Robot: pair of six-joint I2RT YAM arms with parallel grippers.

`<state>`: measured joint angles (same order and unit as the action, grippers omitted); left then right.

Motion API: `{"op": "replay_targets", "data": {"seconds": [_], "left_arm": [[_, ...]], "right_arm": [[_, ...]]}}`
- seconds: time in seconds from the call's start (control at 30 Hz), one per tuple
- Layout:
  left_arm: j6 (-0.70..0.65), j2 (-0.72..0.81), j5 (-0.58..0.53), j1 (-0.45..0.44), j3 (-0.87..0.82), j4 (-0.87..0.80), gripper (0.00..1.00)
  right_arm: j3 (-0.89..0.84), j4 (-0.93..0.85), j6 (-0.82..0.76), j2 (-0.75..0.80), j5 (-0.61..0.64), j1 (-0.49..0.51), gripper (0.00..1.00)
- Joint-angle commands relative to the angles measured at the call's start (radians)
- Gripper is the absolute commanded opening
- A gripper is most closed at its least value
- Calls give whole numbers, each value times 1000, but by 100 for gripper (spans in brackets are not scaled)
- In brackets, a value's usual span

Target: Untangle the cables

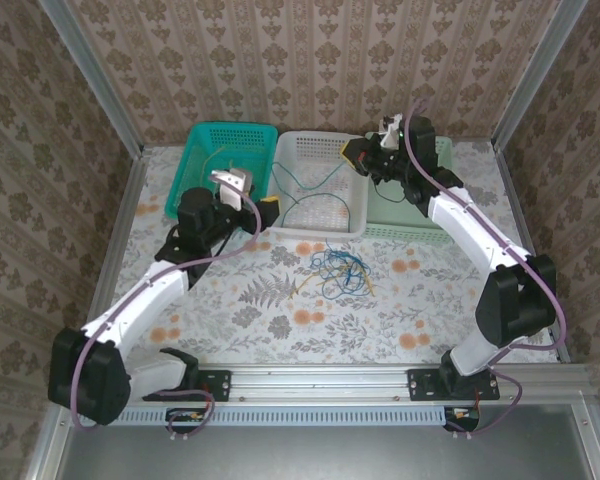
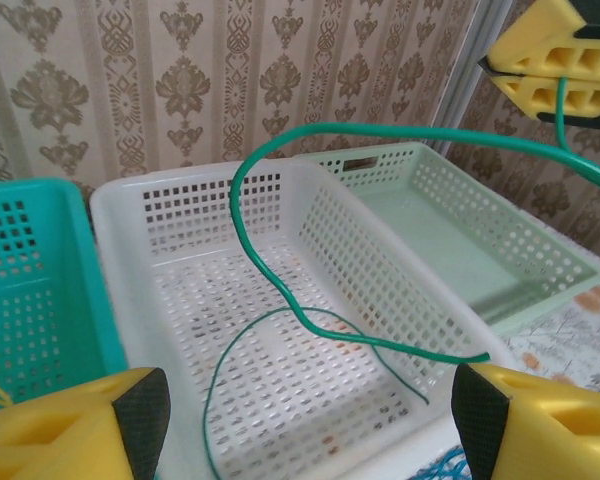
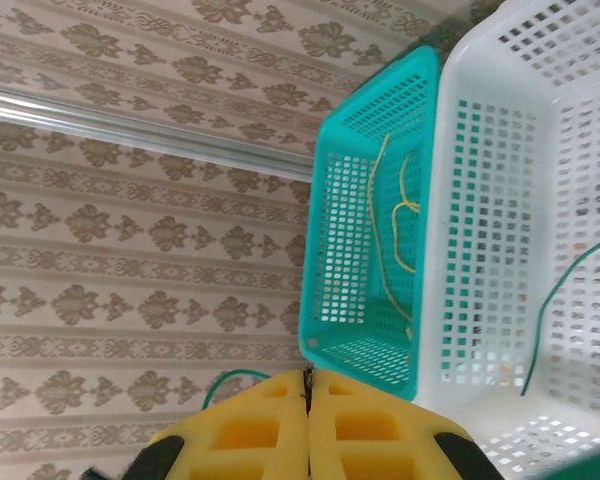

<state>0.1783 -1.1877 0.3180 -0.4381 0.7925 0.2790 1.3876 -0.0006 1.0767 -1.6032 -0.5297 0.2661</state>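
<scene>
Jaws apart, left gripper (image 2: 310, 415) sits at near rim of white basket (image 2: 120, 270); right gripper (image 3: 308, 395) clamps green cable (image 2: 400, 127).

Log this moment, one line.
right jaws shut on thin green cable | left jaws open | its slack in white plastic basket | thin yellow cable in teal plastic basket

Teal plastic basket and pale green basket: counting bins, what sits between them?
A white perforated plastic basket, thin green wire hanging into it; top external view.
</scene>
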Motion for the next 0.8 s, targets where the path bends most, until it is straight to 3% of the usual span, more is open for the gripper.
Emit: {"op": "replay_targets", "data": {"seconds": [0.0, 0.53, 0.77], "left_arm": [[108, -36, 19, -7, 36, 118, 78], [165, -121, 18, -3, 110, 181, 77], [310, -90, 70, 53, 40, 320, 76]], "right_arm": [[-15, 77, 58, 55, -41, -4, 0], [-47, 142, 114, 93, -63, -3, 0], [-52, 105, 85, 107, -44, -7, 0]]}}
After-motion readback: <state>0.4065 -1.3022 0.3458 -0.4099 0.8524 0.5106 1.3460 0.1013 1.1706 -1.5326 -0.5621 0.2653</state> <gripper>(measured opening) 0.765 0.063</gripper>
